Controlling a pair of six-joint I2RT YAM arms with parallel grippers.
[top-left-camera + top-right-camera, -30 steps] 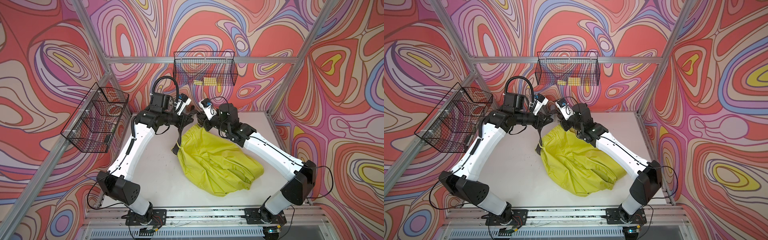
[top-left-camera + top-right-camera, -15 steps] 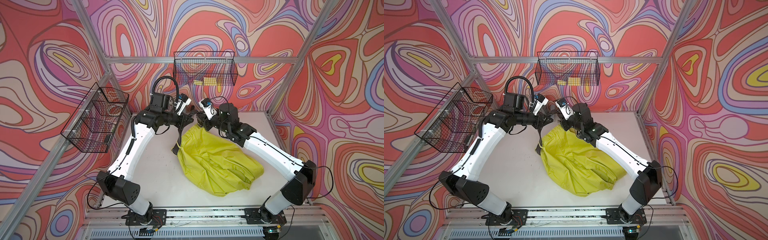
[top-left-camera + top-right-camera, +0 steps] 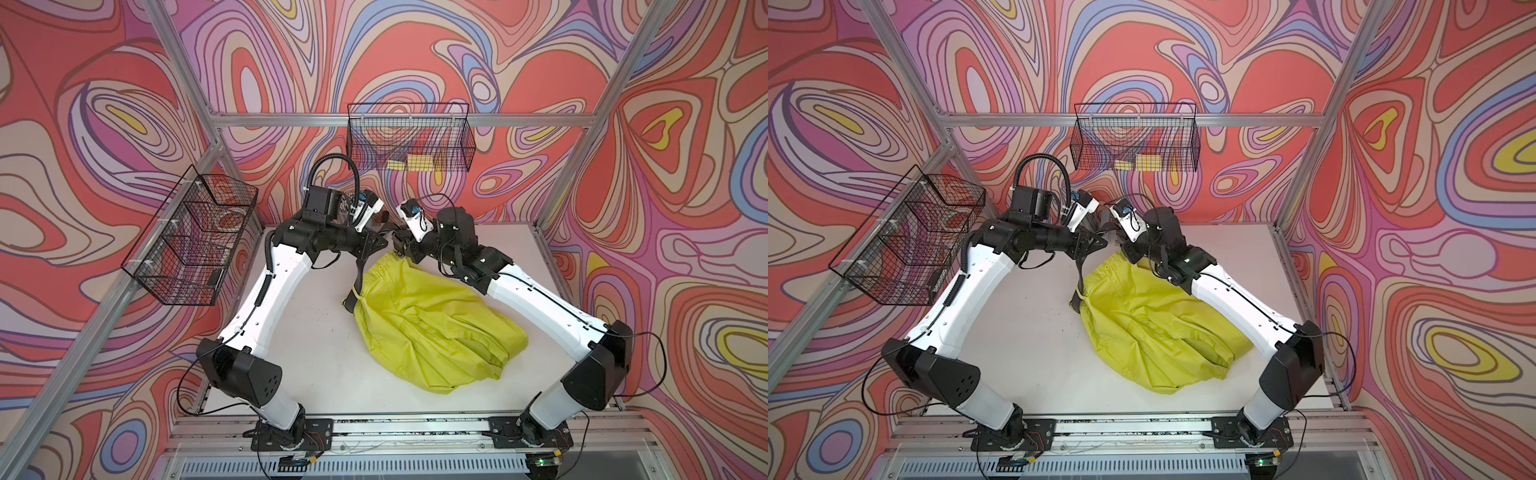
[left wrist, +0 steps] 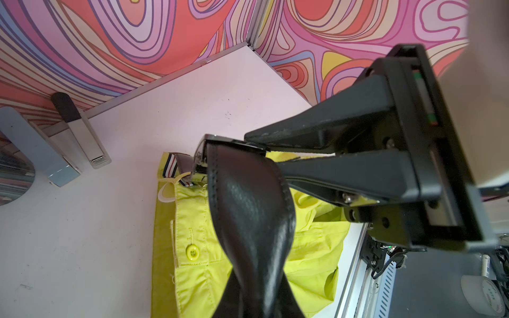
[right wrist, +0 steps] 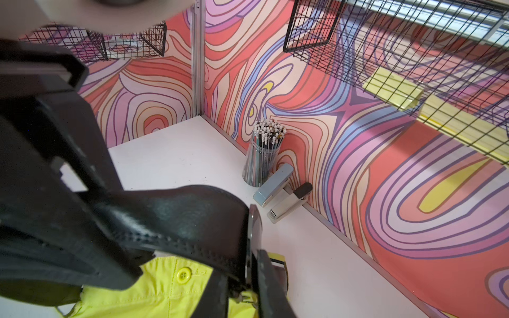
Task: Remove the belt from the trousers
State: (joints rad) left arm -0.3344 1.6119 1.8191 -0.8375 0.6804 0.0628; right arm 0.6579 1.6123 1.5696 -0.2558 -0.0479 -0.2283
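The yellow-green trousers (image 3: 424, 328) lie crumpled on the white table (image 3: 311, 340), waistband toward the back. The black belt (image 3: 358, 274) rises from the waistband's left end to my left gripper (image 3: 380, 243), which is shut on the strap. In the left wrist view the strap (image 4: 248, 220) twists upward to its metal buckle (image 4: 203, 146). My right gripper (image 4: 261, 151) is shut on that buckle end, one finger on each side of it. The striped waistband lining (image 4: 173, 168) and a yellow button (image 4: 192, 252) show below. Both grippers meet above the trousers' back edge (image 3: 1113, 266).
A wire basket (image 3: 409, 143) hangs on the back wall and another wire basket (image 3: 191, 241) on the left wall. A cup of pens (image 5: 263, 154) and two staplers (image 5: 272, 184) (image 5: 289, 203) stand against the back wall near the grippers.
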